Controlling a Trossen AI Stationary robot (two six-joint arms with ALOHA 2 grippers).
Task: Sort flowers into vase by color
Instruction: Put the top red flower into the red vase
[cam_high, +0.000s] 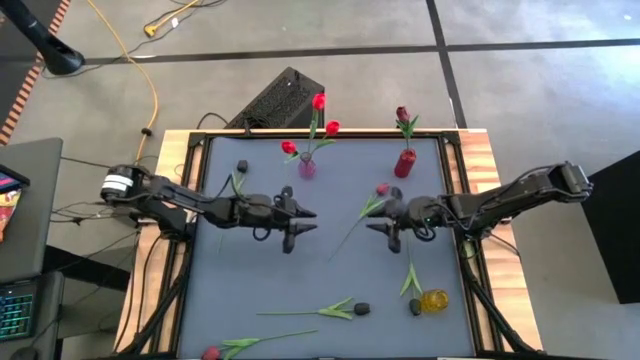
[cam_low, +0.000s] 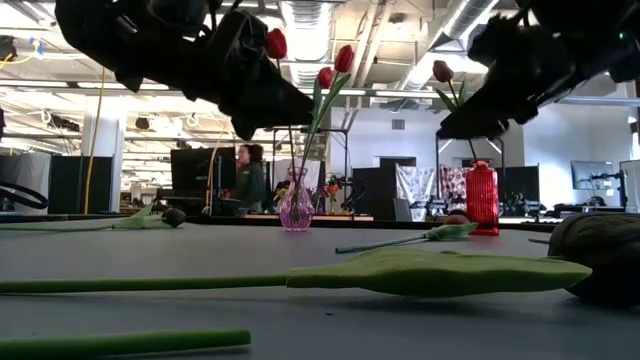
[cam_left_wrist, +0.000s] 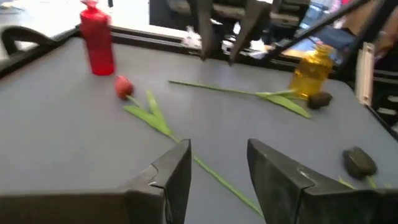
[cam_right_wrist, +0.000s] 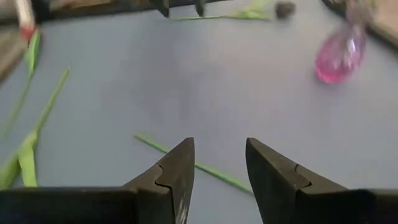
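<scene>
A red tulip (cam_high: 383, 188) lies flat mid-table, its stem (cam_high: 347, 235) slanting toward the near-left. My left gripper (cam_high: 303, 222) is open, hovering left of that stem; the stem (cam_left_wrist: 205, 168) lies to the right of its fingertips. My right gripper (cam_high: 377, 220) is open, hovering right of the stem (cam_right_wrist: 186, 160). The low view shows both arms well above the table. A pink vase (cam_high: 307, 166) holds three red tulips (cam_high: 318, 101). A red vase (cam_high: 404, 162) holds one maroon tulip (cam_high: 402, 115).
A yellow vase (cam_high: 434, 300) stands near the right edge, with a black tulip (cam_high: 415, 306) lying beside it. More tulips lie flat: a black one (cam_high: 361, 308) near the front, a black one (cam_high: 241, 166) at far left, and a red one (cam_high: 210, 352) at the near edge.
</scene>
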